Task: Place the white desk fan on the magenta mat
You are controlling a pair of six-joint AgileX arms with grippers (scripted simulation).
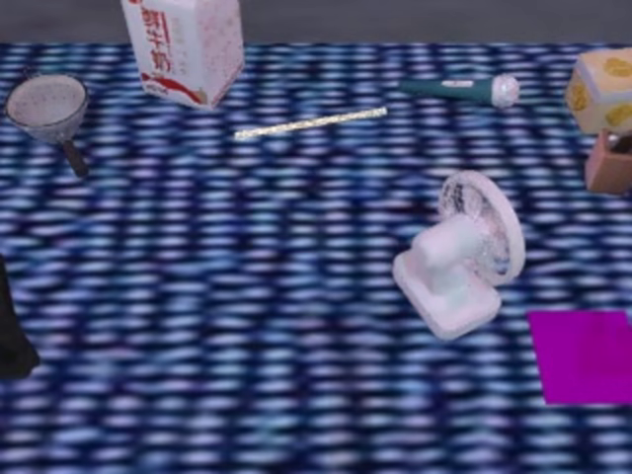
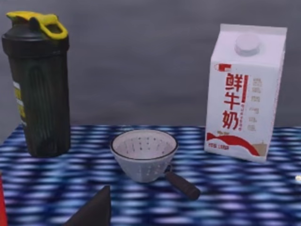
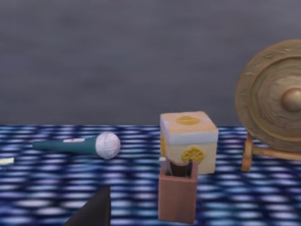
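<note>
At the far left edge of the table we see a dark part of our left arm (image 1: 14,331), parked; whether its claw is apart or together we cannot tell. Toward the back left sits a white strainer (image 1: 47,104) with a dark handle, and the left wrist view shows a black shaker bottle (image 2: 36,84) with a yellow lid beside it. Next comes the white milk carton (image 1: 185,44) with red print, standing upright. A thin pale stick (image 1: 311,122) lies on the blue patterned tablecloth (image 1: 247,296) near the middle, then a teal microphone (image 1: 462,90). The white desk fan (image 1: 459,255) stands right of centre, on the cloth, apart from the magenta mat (image 1: 583,355), which lies flat at the right edge. At the back right are a cream box (image 1: 602,89) and a brown holder (image 1: 609,163); the right wrist view adds a bronze gong (image 3: 275,101). Our right arm is out of the top view, its claw state we cannot tell.
</note>
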